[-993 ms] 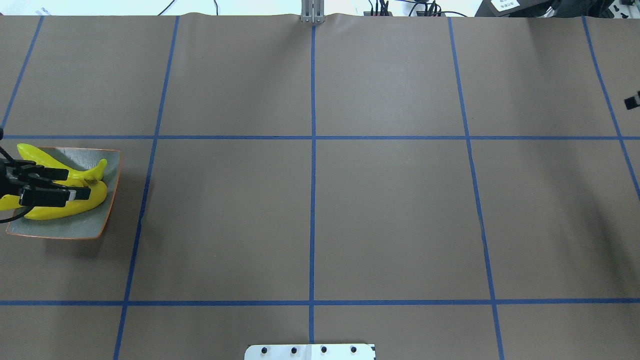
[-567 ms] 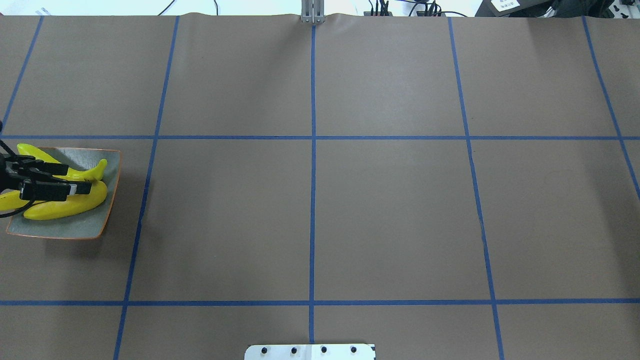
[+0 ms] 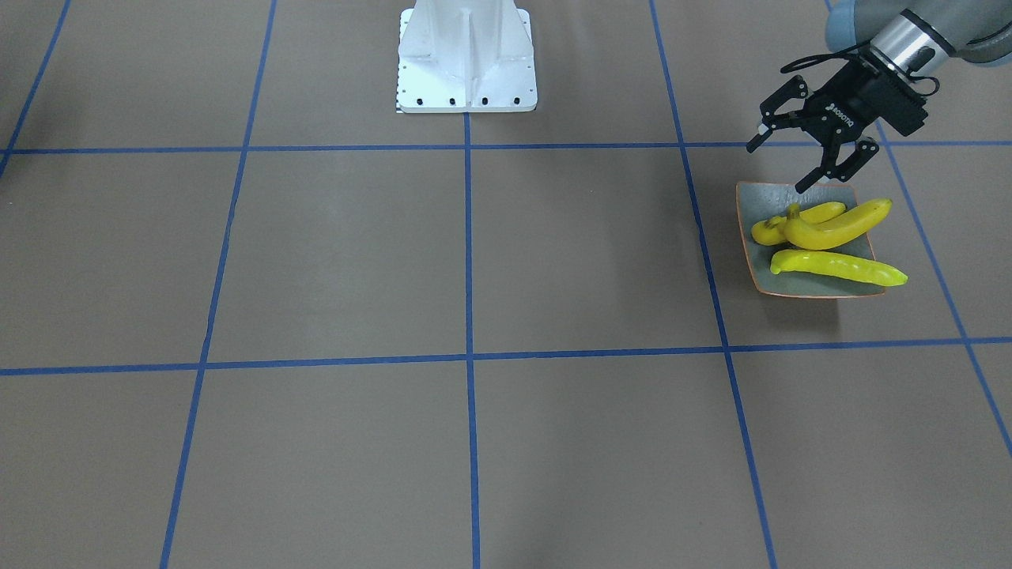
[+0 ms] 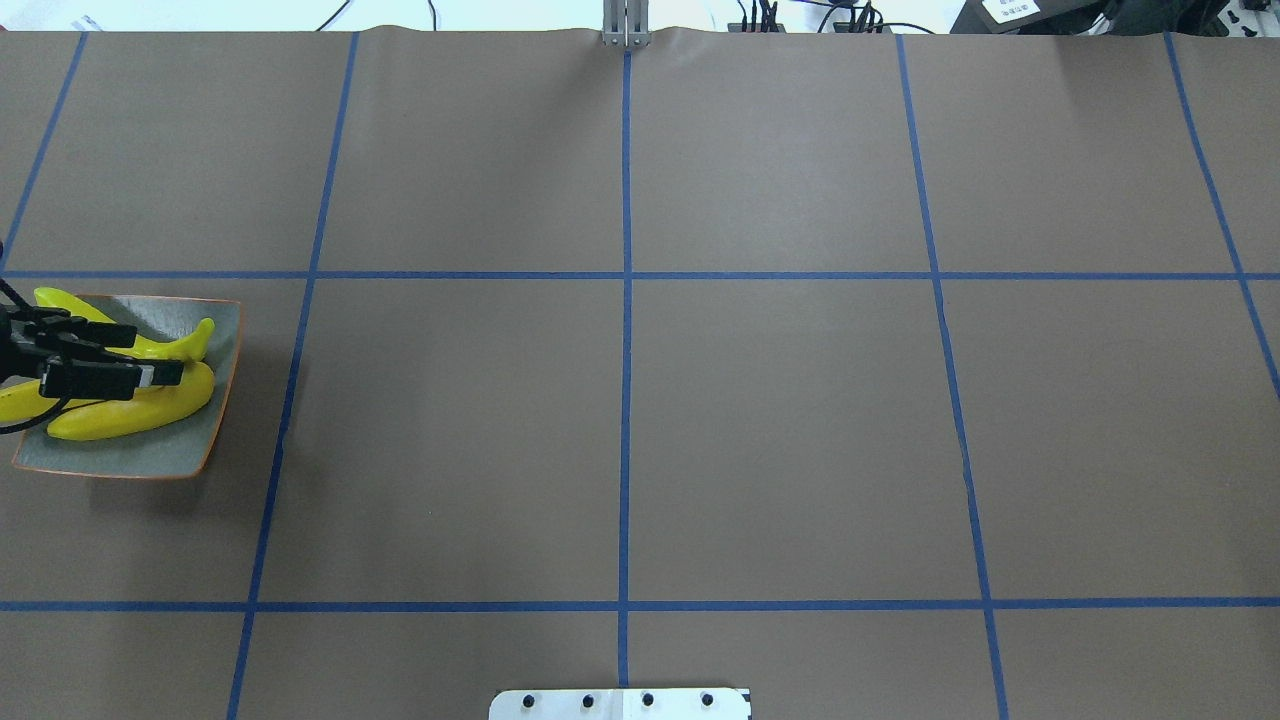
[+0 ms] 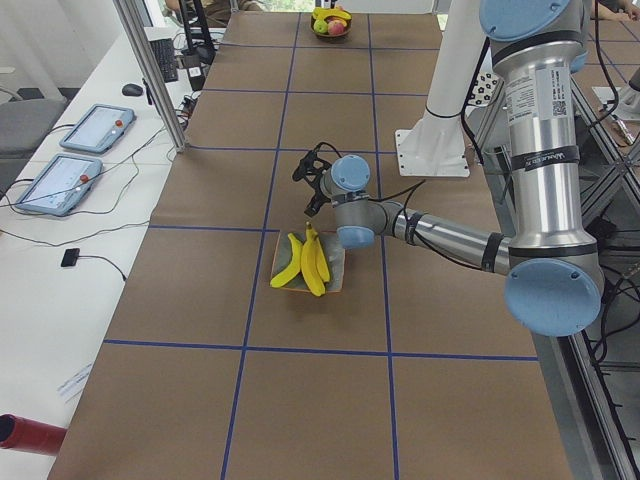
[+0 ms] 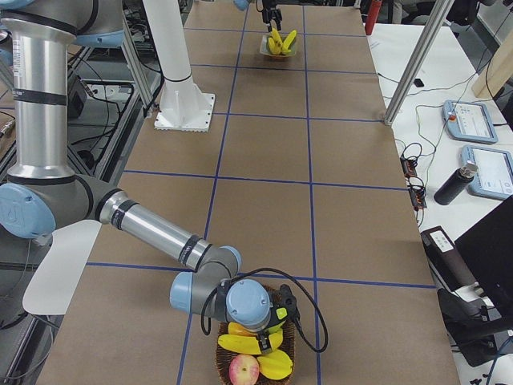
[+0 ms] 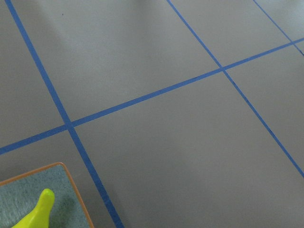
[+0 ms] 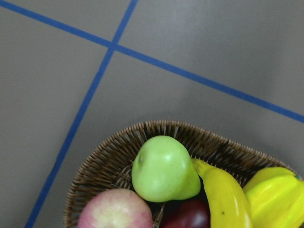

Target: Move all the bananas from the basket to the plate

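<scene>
Three yellow bananas [image 3: 838, 225] lie on the grey-green, orange-rimmed plate [image 3: 757, 201] at the table's left end; they also show in the overhead view [image 4: 120, 418]. My left gripper [image 3: 779, 166] is open and empty, hovering well above the plate's robot-side edge [image 4: 158, 355]. The left wrist view shows a plate corner [image 7: 59, 187] and one banana tip [image 7: 40, 209]. A fourth banana [image 8: 223, 194] lies in the wicker basket [image 8: 156, 126]. My right gripper [image 6: 276, 317] hangs over the basket [image 6: 288, 353]; it is open.
The basket also holds a green pear [image 8: 164, 168], a pinkish apple [image 8: 114, 211] and a yellow fruit [image 8: 273, 197]. The white robot base [image 3: 466, 59] stands mid-table. An aluminium post [image 5: 150, 75] stands at the table's far side.
My left gripper has hardly moved, staying open above the bananas. The right gripper's tip has left the overhead view's right edge.
</scene>
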Robot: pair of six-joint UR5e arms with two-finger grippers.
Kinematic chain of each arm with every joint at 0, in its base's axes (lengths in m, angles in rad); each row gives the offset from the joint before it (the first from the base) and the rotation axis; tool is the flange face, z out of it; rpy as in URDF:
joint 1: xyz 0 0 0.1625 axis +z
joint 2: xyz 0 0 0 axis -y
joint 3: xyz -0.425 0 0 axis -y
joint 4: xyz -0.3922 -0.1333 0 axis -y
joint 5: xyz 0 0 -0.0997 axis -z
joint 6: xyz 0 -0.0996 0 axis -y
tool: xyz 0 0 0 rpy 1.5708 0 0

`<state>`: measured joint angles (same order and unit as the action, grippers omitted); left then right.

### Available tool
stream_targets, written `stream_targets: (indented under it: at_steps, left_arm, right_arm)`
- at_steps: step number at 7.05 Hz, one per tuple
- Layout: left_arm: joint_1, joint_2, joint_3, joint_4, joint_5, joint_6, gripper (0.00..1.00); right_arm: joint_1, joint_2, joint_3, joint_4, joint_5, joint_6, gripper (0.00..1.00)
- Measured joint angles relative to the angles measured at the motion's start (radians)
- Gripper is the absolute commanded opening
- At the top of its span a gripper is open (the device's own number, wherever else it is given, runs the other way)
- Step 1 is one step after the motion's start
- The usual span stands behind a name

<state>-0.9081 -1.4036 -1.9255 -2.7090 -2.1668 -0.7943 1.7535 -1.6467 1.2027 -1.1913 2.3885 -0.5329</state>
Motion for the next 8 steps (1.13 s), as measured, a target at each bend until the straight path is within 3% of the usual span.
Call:
stream_targets:
  at_steps: [1, 2, 3, 4, 5, 7, 8]
  left_arm:
    - [0.0, 0.0, -0.002, 0.0, 0.001, 0.001, 1.0]
    - [0.0, 0.0, -0.003, 0.0, 0.001, 0.001, 1.0]
    - [0.0, 0.001, -0.004, 0.0, 0.001, 0.001, 1.0]
    - [0.0, 0.001, -0.005, -0.001, 0.001, 0.002, 1.0]
    - [-0.001, 0.002, -0.006, -0.002, 0.001, 0.002, 1.0]
    - [-0.001, 0.003, -0.007, -0.003, 0.001, 0.004, 1.0]
    - [-0.001, 0.002, -0.007, -0.004, 0.001, 0.004, 1.0]
  right_arm:
    - [0.001, 0.027, -0.091, 0.052, -0.002, -0.004, 0.96]
    - [0.001, 0.046, -0.145, 0.079, -0.004, -0.004, 0.79]
    - [0.001, 0.056, -0.165, 0.088, -0.005, 0.007, 0.51]
    - [0.001, 0.061, -0.166, 0.092, -0.005, 0.028, 0.43]
    - [-0.002, 0.064, -0.163, 0.092, -0.005, 0.045, 0.5]
    - [-0.014, 0.065, -0.159, 0.093, -0.003, 0.055, 0.87]
    - [-0.022, 0.064, -0.159, 0.096, -0.003, 0.055, 0.97]
